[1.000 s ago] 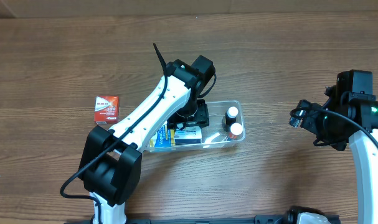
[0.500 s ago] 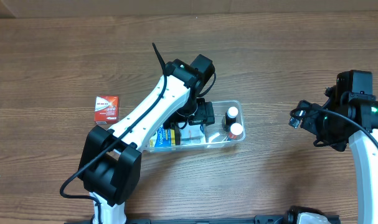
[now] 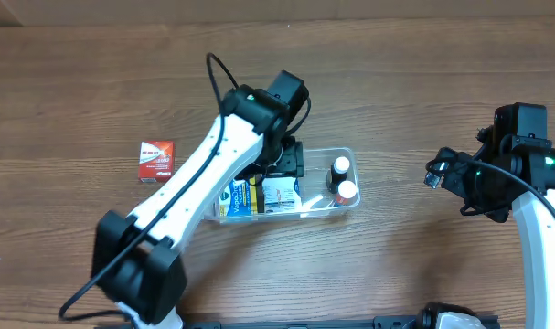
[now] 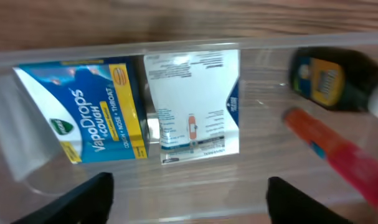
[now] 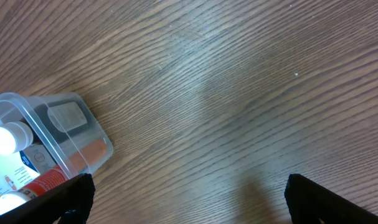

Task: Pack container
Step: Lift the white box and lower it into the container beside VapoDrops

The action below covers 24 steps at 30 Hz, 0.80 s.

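Note:
The clear plastic container (image 3: 348, 208) sits mid-table and holds a blue and yellow VapoDrops box (image 3: 233, 200), a white box (image 3: 281, 194) and two white-capped bottles (image 3: 342, 167). In the left wrist view the VapoDrops box (image 4: 92, 106) and the white box (image 4: 193, 106) lie side by side, with a dark bottle (image 4: 338, 81) and a red bottle (image 4: 338, 152) to their right. My left gripper (image 4: 189, 199) is open and empty well above the container. My right gripper (image 5: 189, 199) is open and empty over bare table, right of the container's corner (image 5: 83, 124).
A small red and white box (image 3: 155, 160) lies on the table left of the container. My left arm (image 3: 204, 174) reaches diagonally over the container's left end. My right arm (image 3: 506, 174) is at the far right edge.
My left arm has swung and pulled back slightly toward the left. The white box now lies uncovered in the container. My right arm has not moved.

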Available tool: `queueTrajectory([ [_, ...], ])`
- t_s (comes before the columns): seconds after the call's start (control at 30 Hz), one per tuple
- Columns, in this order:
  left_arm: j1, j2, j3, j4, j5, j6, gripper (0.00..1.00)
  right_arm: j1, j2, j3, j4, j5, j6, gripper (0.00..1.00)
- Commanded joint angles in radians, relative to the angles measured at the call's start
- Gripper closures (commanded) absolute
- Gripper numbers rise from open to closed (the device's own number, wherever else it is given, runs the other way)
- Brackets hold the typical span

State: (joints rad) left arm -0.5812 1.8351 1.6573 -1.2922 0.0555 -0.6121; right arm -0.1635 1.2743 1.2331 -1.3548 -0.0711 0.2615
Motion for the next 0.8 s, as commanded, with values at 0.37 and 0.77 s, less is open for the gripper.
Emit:
queueTrajectory([
  [0.37, -0.063, 0.183, -0.007, -0.018, -0.029, 0.145, 0.60, 0.000, -0.006, -0.003, -0.001, -0.002, -0.001, 0.00],
  [0.77, -0.058, 0.294, -0.007, -0.063, -0.037, 0.145, 0.51, 0.000, -0.006, -0.003, -0.001, -0.002, -0.001, 0.00],
])
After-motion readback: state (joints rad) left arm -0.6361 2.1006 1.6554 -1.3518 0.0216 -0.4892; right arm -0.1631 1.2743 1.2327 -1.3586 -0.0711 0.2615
